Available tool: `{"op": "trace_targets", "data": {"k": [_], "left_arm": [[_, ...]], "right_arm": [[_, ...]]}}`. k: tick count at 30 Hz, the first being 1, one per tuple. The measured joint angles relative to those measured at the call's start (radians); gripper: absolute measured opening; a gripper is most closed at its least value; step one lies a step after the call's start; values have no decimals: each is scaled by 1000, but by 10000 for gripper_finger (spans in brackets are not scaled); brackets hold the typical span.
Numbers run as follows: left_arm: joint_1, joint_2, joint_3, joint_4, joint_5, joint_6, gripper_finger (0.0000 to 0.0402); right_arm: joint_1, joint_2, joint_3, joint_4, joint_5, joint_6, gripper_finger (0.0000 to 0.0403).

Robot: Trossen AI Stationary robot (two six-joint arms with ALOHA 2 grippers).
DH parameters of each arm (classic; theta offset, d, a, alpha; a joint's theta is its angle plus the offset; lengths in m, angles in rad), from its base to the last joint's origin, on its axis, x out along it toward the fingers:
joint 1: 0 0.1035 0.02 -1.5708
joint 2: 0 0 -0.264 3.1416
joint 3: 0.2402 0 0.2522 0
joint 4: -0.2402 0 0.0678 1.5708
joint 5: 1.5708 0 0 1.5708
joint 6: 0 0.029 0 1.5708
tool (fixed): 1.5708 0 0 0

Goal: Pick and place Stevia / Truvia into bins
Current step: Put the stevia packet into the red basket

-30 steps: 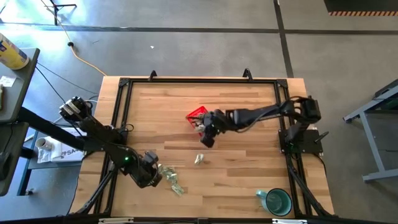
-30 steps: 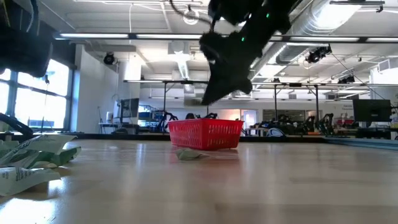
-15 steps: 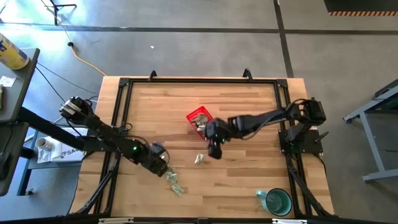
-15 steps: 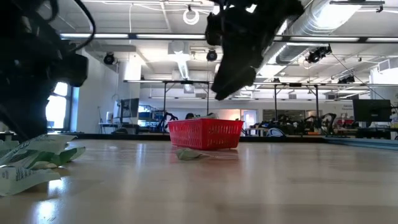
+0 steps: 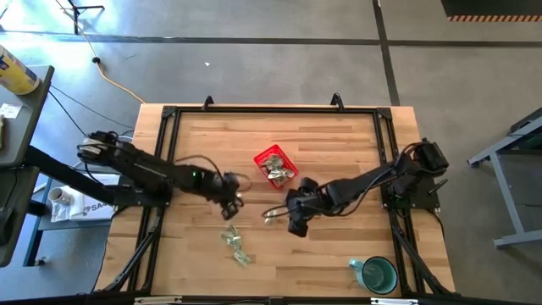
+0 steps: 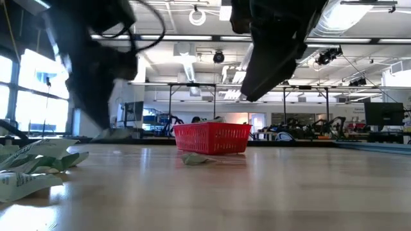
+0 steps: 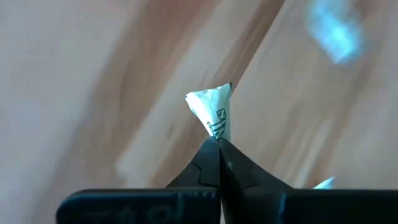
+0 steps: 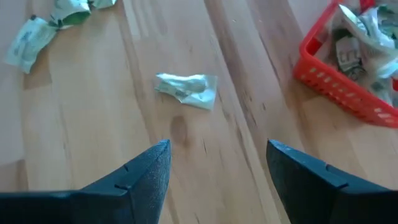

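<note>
My left gripper [image 5: 234, 203] hangs over the table left of the red basket [image 5: 275, 166], shut on one pale green and white Stevia packet [image 7: 214, 115]. The basket holds several packets [image 8: 357, 43]. A single crumpled packet [image 8: 186, 88] lies flat on the wood near the basket's near side. My right gripper [image 5: 288, 220] stands open just to its right, its fingers [image 8: 146, 174] short of the packet and touching nothing. More packets [image 5: 236, 246] lie in a loose pile toward the near left. My left gripper pinches the packet by one end [image 7: 217, 134] between its two fingertips. The rest of the crumpled packet sticks out past the tips, lifted clear of the table.
A teal mug [image 5: 378, 274] stands at the near right corner. A black frame [image 5: 271, 110] runs around the wooden table. The low view shows the basket [image 6: 212, 138] with the lone packet [image 6: 199, 159] before it and the pile [image 6: 32, 163] at the left.
My left gripper has gone from the packet pile up and toward the far right, nearer the basket, carrying one packet. My right gripper has moved from the basket toward the table's near edge and now stands beside the lone packet.
</note>
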Motion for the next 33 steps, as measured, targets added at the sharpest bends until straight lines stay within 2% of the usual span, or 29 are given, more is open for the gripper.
{"op": "trace_targets", "data": {"k": [6, 11, 13, 15, 18, 20, 22, 24, 28, 33], "left_arm": [[149, -32, 168, 12, 5, 245, 21], [289, 11, 238, 146, 100, 411, 26], [339, 50, 239, 225, 160, 419, 52], [381, 89, 238, 228, 194, 409, 96], [411, 121, 238, 180, 204, 350, 169], [416, 108, 237, 128, 266, 318, 211], [412, 62, 237, 35, 355, 313, 246], [378, 1, 236, -95, 384, 312, 268], [233, -125, 210, -310, 270, 274, 277], [35, -259, 171, -372, 152, 58, 250]], "right_arm": [[42, 0, -1, -19, 41, 11, 254], [48, 35, -1, 23, -1, -111, 254], [48, 63, -1, 79, -59, -175, 254], [48, 98, -1, 148, -93, -245, 254], [48, 144, -1, 261, -89, -319, 254], [39, 166, -1, 331, -69, -346, 254], [20, 182, -1, 372, -64, -351, 254], [-3, 195, -1, 391, -69, -351, 254], [-59, 221, -1, 434, -118, -393, 254], [-106, 269, -1, 457, -265, -472, 254]]}}
